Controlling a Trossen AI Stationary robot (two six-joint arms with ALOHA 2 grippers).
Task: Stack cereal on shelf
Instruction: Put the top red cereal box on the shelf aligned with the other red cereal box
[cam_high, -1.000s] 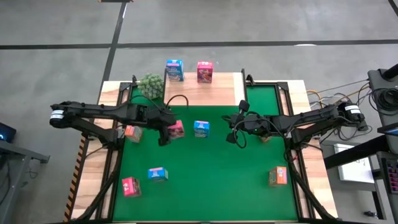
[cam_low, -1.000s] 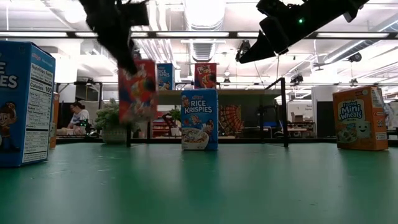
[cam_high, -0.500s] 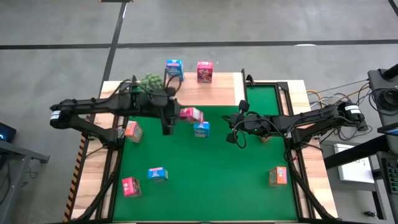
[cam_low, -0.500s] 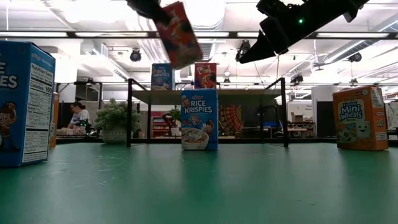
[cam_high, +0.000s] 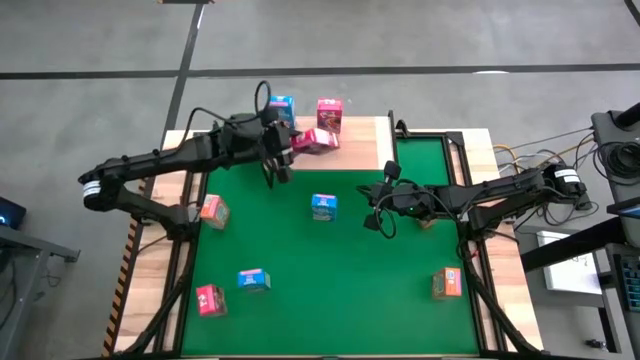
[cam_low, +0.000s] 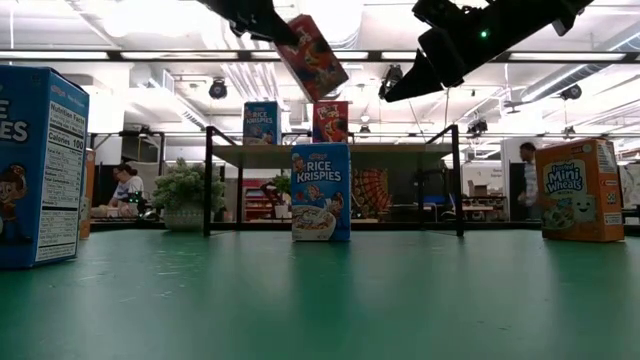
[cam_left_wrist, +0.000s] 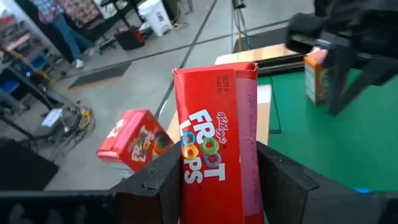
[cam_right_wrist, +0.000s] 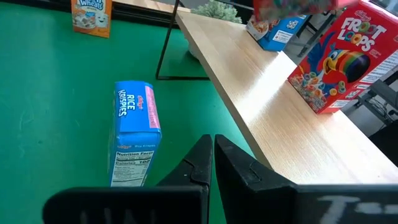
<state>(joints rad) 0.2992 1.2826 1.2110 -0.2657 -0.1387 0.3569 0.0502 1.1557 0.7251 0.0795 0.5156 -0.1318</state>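
Since the earlier frames, the red box (cam_high: 314, 141) has been carried by the left gripper (cam_high: 287, 141) from above the green tabletop (cam_high: 350, 270) to above the shelf (cam_high: 340, 150). Nearest, on the tabletop, a red box and a blue box are seen at the left front and an orange box (cam_high: 446, 284) at the right front. Further in, a blue Rice Krispies box (cam_high: 323, 206) stands mid-table, with the right gripper (cam_high: 375, 208) hung beside it, fully closed and holding nothing. Beyond, the red Froot Loops box is clamped between the left gripper's fingers, tilted, raised above the shelf top. Farthest, a blue box (cam_high: 281, 112) and another Froot Loops box (cam_high: 329, 114) stand on the shelf. The placing step is judged to be in hand; next, the held box must be righted, lowered onto the bare plank beside the standing boxes, and released.
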